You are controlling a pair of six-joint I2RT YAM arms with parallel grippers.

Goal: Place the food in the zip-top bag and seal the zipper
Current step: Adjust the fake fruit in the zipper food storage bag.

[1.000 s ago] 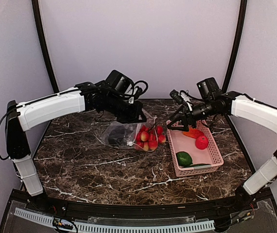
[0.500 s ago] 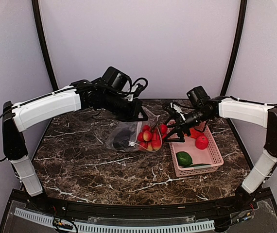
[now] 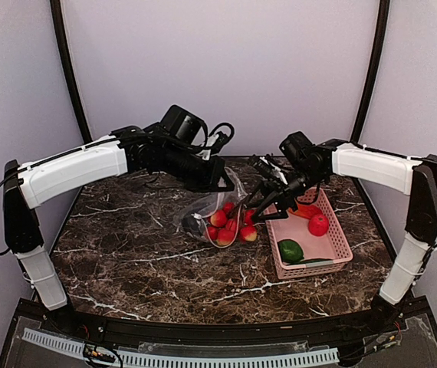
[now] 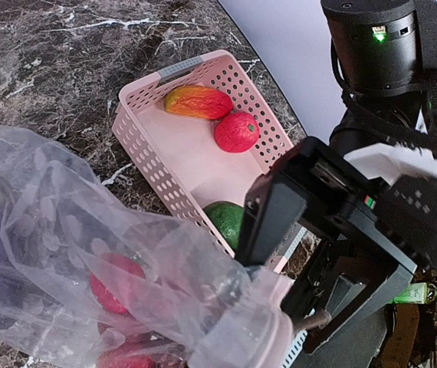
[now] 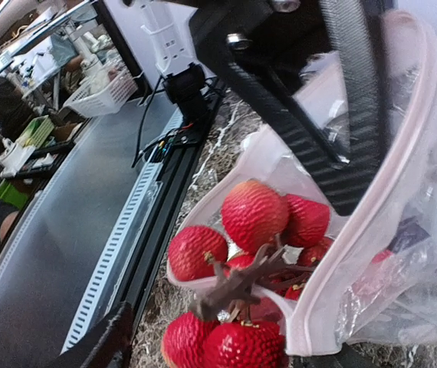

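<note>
The left hand point(image 3: 222, 182) is clenched on the upper edge of the zip-top bag point(image 3: 203, 207), lifting that edge off the desk point(image 3: 126, 253) so the mouth gapes toward the right. The right hand point(image 3: 258, 208) sits right at that mouth with its jaws spread apart and nothing pinched between them. From its wrist camera, one dark finger crosses in front of the bag's rim. The pale pink zipper point(image 5: 318, 314) curves round the opening, unsealed. A bunch of red pieces point(image 5: 253, 215) on a brown stem lies across the lip, some of it inside the bag and some spilling onto the desk. Deeper in the bag a dark shape shows through the plastic, likely the eggplant point(image 3: 195, 224). Just right of the bag stands the pink basket point(image 3: 310, 270), holding the orange-red oval point(image 4: 198, 102), a round red fruit point(image 4: 237, 132) beside it, and a green piece point(image 4: 226, 218) at the near end.
</note>
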